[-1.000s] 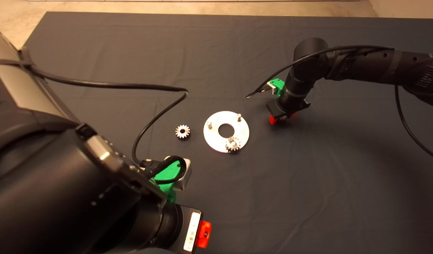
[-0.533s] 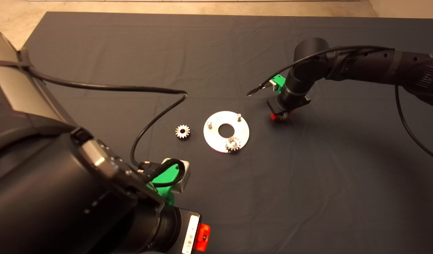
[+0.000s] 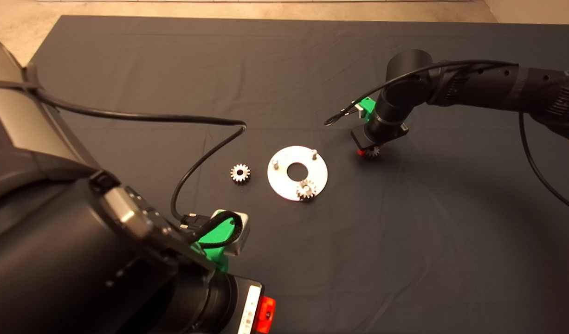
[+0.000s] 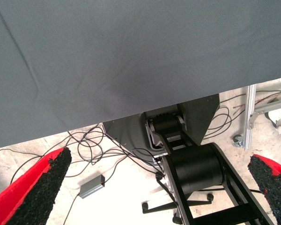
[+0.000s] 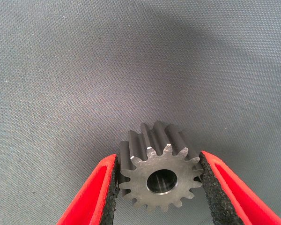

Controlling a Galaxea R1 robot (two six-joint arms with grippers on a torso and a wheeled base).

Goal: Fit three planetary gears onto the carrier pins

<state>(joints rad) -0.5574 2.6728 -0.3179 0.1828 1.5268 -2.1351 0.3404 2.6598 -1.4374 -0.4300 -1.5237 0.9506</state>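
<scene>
I have one gear [image 5: 160, 174] pinched between the right gripper's [image 5: 160, 187] pads, teeth against foam on both sides, bore facing the wrist camera. In the head view that gear [image 3: 371, 151] sits right of centre, just off the plate's [image 3: 284, 185] upper-right edge, and looks to be still resting on the mat [image 3: 284, 69].

On the plate, a second gear [image 3: 306, 189] is already seated at the lower edge. Two pins are bare: one [image 3: 314, 153] at the upper right, nearest my held gear, and one [image 3: 275, 163] at the upper left. The third gear [image 3: 240, 173] lies flat on the mat just left of the plate.

The left gripper [image 4: 154, 187] is parked at the lower left of the head view, jaws wide apart, holding nothing; its camera sees only the mat edge and the floor beyond.

My worries from here: the grip is on tooth tips only, so the gear could rotate or slip as I carry it. If the bore comes down tilted or off-centre on the near pin, it will jam or skate across the plate, and the plate looks loose enough to shift. A wide swing might also nudge the seated gear.
</scene>
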